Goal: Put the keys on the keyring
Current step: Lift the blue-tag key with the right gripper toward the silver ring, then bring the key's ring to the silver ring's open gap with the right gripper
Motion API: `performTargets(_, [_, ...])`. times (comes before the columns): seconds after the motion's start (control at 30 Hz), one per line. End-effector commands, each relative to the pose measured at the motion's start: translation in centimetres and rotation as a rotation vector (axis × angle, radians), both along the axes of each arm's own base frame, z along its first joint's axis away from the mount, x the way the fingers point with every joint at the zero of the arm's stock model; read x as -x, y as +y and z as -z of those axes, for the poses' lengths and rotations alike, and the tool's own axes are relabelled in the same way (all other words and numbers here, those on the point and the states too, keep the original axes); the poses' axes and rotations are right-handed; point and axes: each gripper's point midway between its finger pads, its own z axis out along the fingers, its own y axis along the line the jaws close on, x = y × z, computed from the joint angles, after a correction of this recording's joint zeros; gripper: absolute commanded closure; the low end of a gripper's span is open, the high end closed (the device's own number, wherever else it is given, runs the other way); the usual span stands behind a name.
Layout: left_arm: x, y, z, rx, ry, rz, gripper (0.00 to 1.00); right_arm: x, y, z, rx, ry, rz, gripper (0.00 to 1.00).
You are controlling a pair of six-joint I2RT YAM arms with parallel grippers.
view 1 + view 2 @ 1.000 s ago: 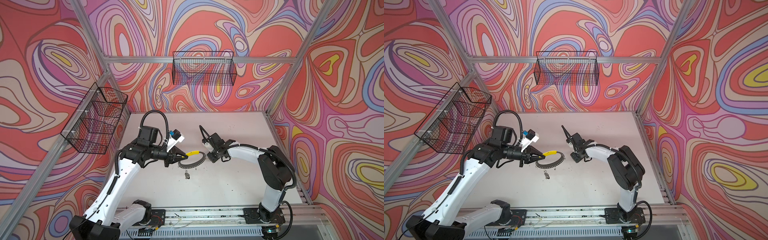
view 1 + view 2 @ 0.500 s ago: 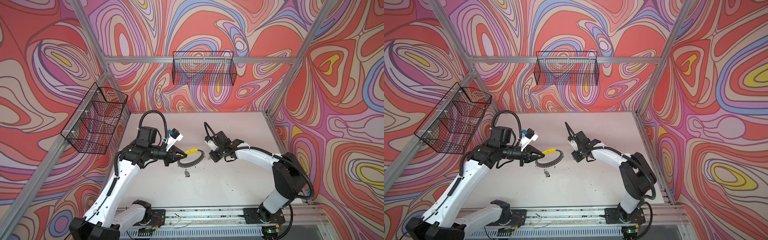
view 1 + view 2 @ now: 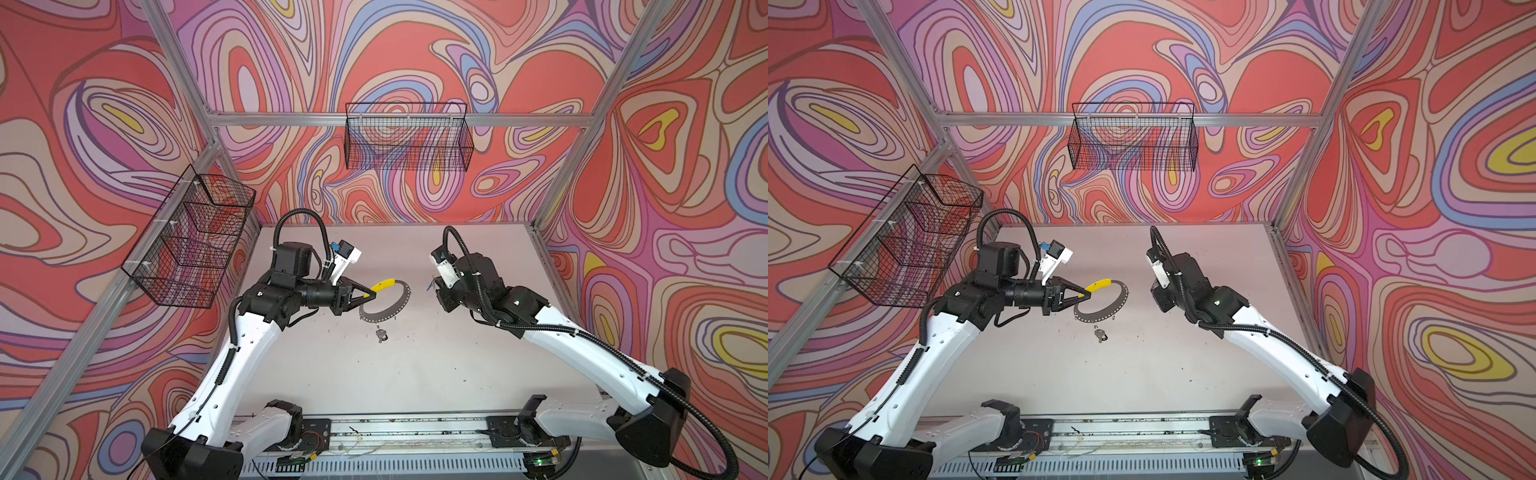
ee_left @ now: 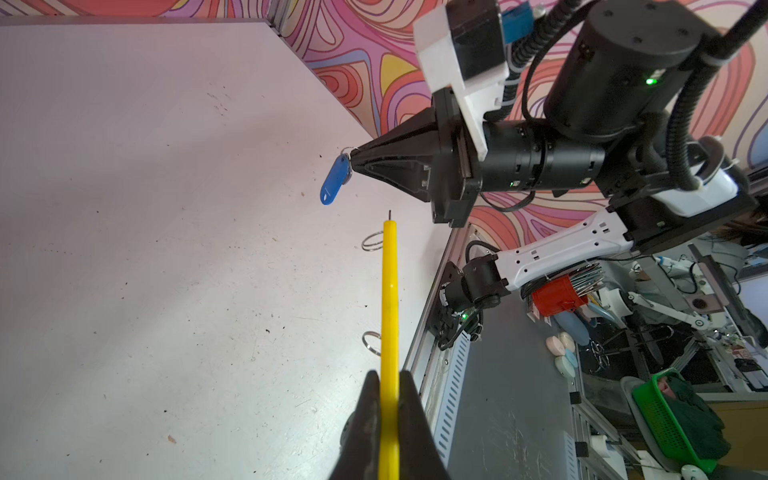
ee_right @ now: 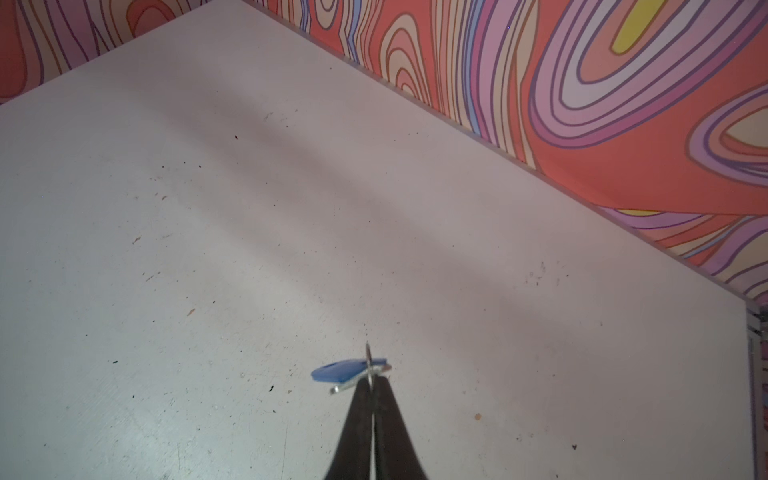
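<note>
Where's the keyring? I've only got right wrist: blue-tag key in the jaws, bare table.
Observer: The left gripper is pinching the keyring by its yellow segment, out in front of the right gripper.
Operator: Second key?
Observer: A second key shows just below the hoop's near edge, apparently dangling from it.
Operator: Contact with the open end?
Observer: No. In the left wrist view the segment's pin tip sits near your blue-tag key, with clear space between them.

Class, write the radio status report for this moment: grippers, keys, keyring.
Left gripper shut on keyring yellow segment. Right gripper pinching blue-tag key, apart from keyring. Nothing between them.
</note>
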Motion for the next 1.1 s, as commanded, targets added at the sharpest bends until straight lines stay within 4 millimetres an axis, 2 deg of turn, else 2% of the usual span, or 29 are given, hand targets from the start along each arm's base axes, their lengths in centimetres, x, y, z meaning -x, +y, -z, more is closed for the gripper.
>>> performTargets(0.0, [0.5,-0.2,-3.6,0.081,-0.035,0.010,1.00,-0.2,0.1,-3.7,0.003,-0.121,0.027,1.00])
performTargets(0.17, [0.8,-0.1,-4.4,0.079,-0.027,0.006,1.00,0.9,2.4,-5.5,0.013,-0.171,-0.042,1.00])
performTargets(0.3, [1.1,-0.1,-4.5,0.074,-0.028,0.011,1.00,1.9,3.5,-6.6,-0.001,-0.196,-0.080,1.00])
performTargets(0.5, [1.8,0.0,-4.5,0.058,-0.042,0.043,1.00,3.1,4.0,-7.7,-0.012,-0.215,-0.116,1.00])
performTargets(0.67, [1.4,-0.2,-4.4,0.055,-0.018,0.046,1.00,3.9,4.3,-8.6,-0.020,-0.228,-0.141,1.00])
performTargets(1.07, [1.0,-0.2,-4.9,0.062,-0.016,0.032,1.00,4.9,5.0,-8.4,-0.024,-0.225,-0.187,1.00])
